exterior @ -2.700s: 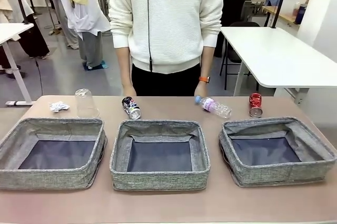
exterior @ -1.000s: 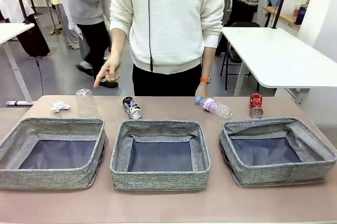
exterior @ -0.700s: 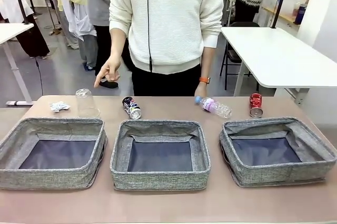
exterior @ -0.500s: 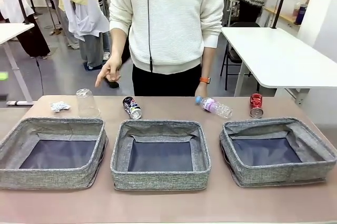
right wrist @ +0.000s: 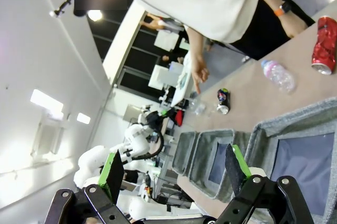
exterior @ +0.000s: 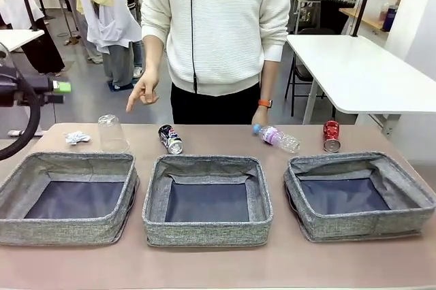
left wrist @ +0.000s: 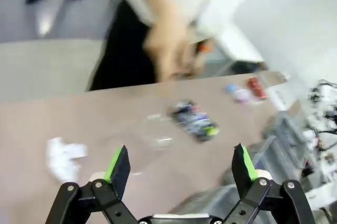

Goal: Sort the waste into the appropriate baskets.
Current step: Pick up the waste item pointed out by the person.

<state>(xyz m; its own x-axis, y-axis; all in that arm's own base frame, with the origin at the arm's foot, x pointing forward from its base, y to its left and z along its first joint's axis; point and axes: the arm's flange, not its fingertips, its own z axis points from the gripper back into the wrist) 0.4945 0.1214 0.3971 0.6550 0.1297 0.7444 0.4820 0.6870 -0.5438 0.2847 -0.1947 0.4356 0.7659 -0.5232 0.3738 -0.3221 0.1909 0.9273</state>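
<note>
Along the table's far edge lie the waste items: crumpled white paper [exterior: 76,138], an upturned clear cup [exterior: 111,133], a dark blue-silver can [exterior: 170,139], a pink-labelled bottle [exterior: 278,137] and a red can [exterior: 330,135]. Three grey baskets stand in a row in front of them: left [exterior: 75,159], middle [exterior: 204,162], right [exterior: 354,159]. My left gripper [exterior: 58,89] hangs open high at the left, above the table's corner. In its wrist view the left gripper [left wrist: 180,163] faces the blurred cup [left wrist: 152,134], paper [left wrist: 63,155] and dark can [left wrist: 194,121]. My right gripper [right wrist: 174,169] is open and holds nothing, off to the right of the right basket [right wrist: 295,124].
A person in a white sweater stands at the far side. One hand [exterior: 142,92] is raised with a finger pointing down, above the gap between the cup and the dark can. The other hand [exterior: 260,116] rests by the bottle's cap. A white table [exterior: 361,72] stands behind right.
My left gripper has come into the front view from the left. The person's hand rose from the table edge and now points downward between the cup and the dark can. The waste has not moved.
</note>
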